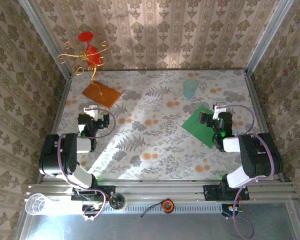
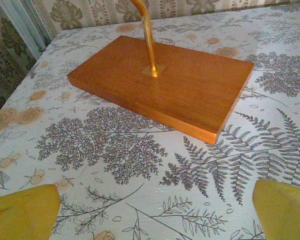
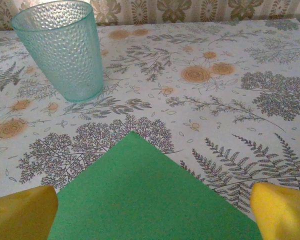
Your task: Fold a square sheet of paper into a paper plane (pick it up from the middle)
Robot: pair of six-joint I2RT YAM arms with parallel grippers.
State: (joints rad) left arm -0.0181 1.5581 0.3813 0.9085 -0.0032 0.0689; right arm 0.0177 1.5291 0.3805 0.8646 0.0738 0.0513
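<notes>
Two-arm workcell at the start of a paper-plane fold. The square sheet of paper (image 1: pixel 198 126) lies flat and unfolded on the right side of the table (image 1: pixel 150 150), turned so that one corner points to the far side (image 3: pixel 140 195). This is a pose that seemingly leaves its middle free for the prescribed central pick. The right gripper (image 1: pixel 208 119) is poised over the sheet's far right part. In the right wrist view its yellow fingertips (image 3: pixel 22 212) stand wide apart on either side of the green surface and hold nothing; they are not touching the paper. A dimpled glass cup (image 3: pixel 60 47) stands just beyond the far corner, close enough to hinder a sweep. The left gripper (image 1: pixel 90 121), equally wide open and empty (image 2: pixel 155 215), faces the orange-brown board (image 2: pixel 190 85) carrying a brass rod (image 2: pixel 146 30), well apart from the sheet.
</notes>
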